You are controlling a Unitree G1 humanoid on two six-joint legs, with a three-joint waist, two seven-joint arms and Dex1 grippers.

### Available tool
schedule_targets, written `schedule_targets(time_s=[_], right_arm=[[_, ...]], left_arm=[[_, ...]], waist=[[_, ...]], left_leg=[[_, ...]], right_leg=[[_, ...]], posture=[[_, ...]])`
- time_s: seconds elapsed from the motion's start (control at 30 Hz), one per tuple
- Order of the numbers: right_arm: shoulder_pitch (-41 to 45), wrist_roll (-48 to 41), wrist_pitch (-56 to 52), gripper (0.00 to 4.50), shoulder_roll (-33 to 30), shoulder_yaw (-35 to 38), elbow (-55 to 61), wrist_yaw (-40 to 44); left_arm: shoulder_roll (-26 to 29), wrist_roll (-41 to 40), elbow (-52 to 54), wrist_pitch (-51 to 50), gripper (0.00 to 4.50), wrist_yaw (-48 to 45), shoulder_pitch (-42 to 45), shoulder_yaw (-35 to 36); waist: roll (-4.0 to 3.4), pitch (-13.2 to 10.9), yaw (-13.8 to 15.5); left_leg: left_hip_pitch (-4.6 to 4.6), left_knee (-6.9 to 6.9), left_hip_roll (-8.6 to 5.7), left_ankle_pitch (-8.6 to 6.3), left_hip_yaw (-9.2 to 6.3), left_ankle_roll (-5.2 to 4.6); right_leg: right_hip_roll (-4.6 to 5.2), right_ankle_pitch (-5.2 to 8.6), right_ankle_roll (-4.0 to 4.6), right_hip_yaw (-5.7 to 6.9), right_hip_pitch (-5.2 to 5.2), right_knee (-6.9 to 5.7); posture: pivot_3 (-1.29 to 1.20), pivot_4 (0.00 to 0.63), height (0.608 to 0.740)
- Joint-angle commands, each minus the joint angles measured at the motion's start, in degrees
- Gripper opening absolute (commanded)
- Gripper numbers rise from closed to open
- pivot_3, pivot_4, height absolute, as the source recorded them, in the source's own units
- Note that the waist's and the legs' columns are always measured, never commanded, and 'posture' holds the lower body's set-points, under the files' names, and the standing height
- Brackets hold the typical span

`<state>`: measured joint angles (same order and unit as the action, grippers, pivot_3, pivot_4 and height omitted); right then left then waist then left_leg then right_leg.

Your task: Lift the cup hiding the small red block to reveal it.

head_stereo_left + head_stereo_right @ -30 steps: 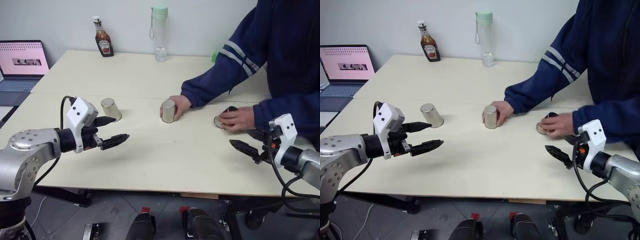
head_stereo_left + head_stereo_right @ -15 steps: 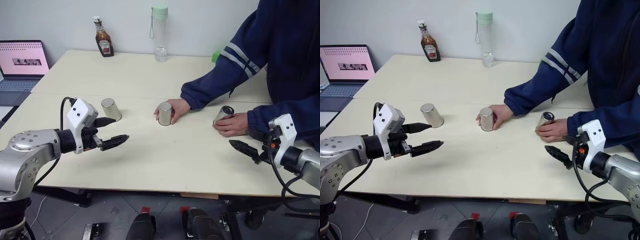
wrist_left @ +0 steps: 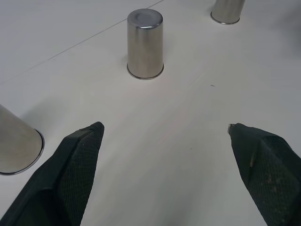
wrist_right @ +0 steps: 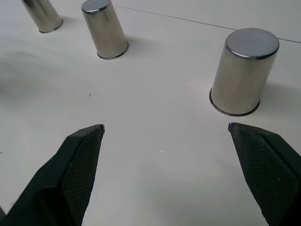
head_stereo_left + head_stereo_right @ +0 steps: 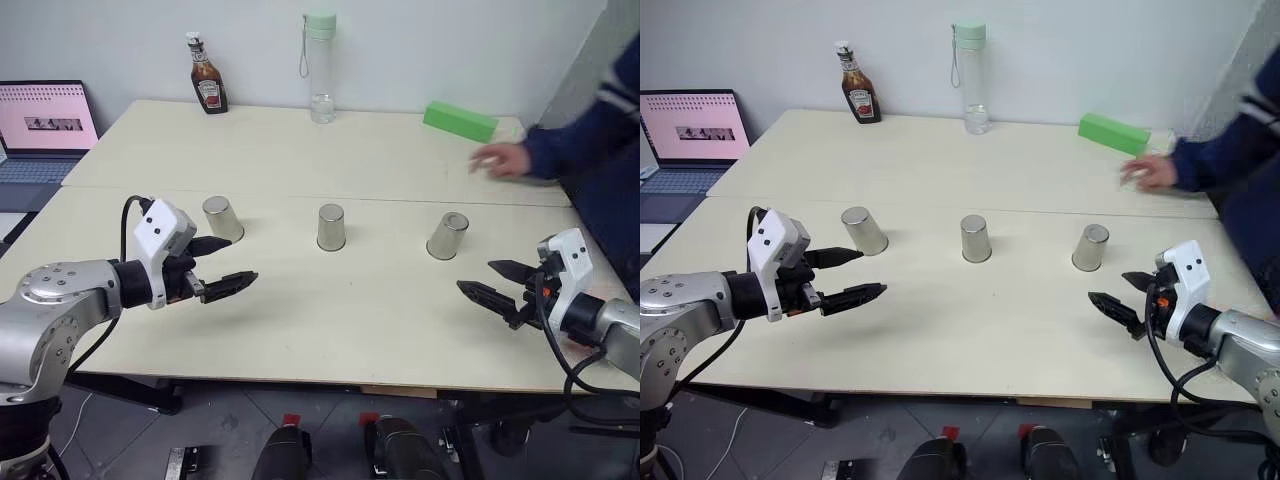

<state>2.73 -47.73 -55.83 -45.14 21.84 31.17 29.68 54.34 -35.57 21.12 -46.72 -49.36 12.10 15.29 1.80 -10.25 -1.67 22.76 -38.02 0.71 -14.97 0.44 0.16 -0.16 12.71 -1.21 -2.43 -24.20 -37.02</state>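
Left eye view shows you both grippers, left (image 5: pixel 222 263) and right (image 5: pixel 493 279), hovering over the counter (image 5: pixel 330 320) with fingers spread wide and empty. Beyond them three upturned cups stand in a row: left cup (image 5: pixel 221 218), middle cup (image 5: pixel 331 227), right cup (image 5: pixel 447 235). Farther back, a person's hand (image 5: pixel 503 159) hovers near a green block (image 5: pixel 459 120).

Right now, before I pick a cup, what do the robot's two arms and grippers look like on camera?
The left gripper and right gripper each have two black, pointed fingers with a fine textured surface. Behind each sits a white wrist housing; the left one carries small dark dots. The left arm is rounded silver-grey metal with black joints. A black cable loops over each wrist.
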Motion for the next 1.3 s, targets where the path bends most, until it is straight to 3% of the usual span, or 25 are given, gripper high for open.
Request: schedule_targets(time_s=[0.03,0.2,0.4,0.6,0.73,0.93,1.3], right_arm=[[0.7,-1.5,0.1,4.48,-1.1,2.1,1.0,0.8],[2.9,-2.4,0.7,4.48,0.3,-0.5,2.1,0.2],[9.7,4.1,5.4,4.48,7.3,-11.8,-0.6,-2.2],[16.6,8.7,9.3,4.48,13.7,-18.5,-4.5,-2.6],[17.2,10.3,10.1,4.48,13.3,-21.0,-4.5,-0.1],[17.4,9.6,8.8,4.48,13.3,-20.2,-1.7,-0.7],[10.0,7.4,4.3,4.48,10.9,-14.2,7.7,-4.9]], left_arm=[[1.2,0.4,0.4,1.0,4.5,-0.1,0.9,1.4],[0.0,1.1,0.1,1.6,4.5,1.0,1.5,0.5],[-4.5,0.5,2.8,2.0,4.5,3.8,1.1,-1.6],[-15.4,7.1,1.6,8.1,4.5,11.8,3.9,-10.0],[-23.9,15.5,-5.4,15.9,4.5,18.6,8.5,-15.4],[-34.6,23.5,-24.5,27.4,4.5,23.0,17.7,-20.1],[-43.3,29.1,-55.0,43.3,4.5,21.8,31.6,-21.6]], waist=[[0.0,0.0,0.0],[0.0,0.0,0.0],[0.0,0.0,-0.1],[-0.01,0.0,0.2],[0.07,0.1,0.8],[0.05,0.1,1.4],[0.07,0.1,1.5]], left_leg=[[0.0,0.0,0.0,0.0,0.0,0.0],[0.0,-0.01,0.0,0.0,0.0,0.0],[-0.06,-0.02,0.02,0.0,0.02,0.0],[-0.03,-0.04,-0.07,0.0,0.04,0.0],[0.08,-0.12,-0.14,0.0,-0.07,0.0],[0.05,-0.15,-0.16,0.01,-0.02,0.0],[0.09,-0.13,-0.13,0.0,0.01,-0.01]], right_leg=[[0.0,0.0,0.0,0.0,0.0,0.0],[0.0,0.0,0.0,0.0,0.0,-0.01],[-0.01,-0.01,-0.02,-0.03,0.03,-0.05],[-0.03,-0.09,-0.11,-0.02,0.03,-0.05],[-0.03,-0.14,-0.18,-0.01,0.04,-0.01],[-0.09,-0.18,-0.23,0.02,0.07,-0.02],[-0.16,-0.19,-0.26,0.05,0.04,-0.01]], posture=[[0.0,0.15,0.74],[0.0,0.15,0.74],[0.0,0.15,0.74],[0.0,0.15,0.74],[0.0,0.15,0.74],[0.0,0.15,0.74],[0.0,0.15,0.74]])
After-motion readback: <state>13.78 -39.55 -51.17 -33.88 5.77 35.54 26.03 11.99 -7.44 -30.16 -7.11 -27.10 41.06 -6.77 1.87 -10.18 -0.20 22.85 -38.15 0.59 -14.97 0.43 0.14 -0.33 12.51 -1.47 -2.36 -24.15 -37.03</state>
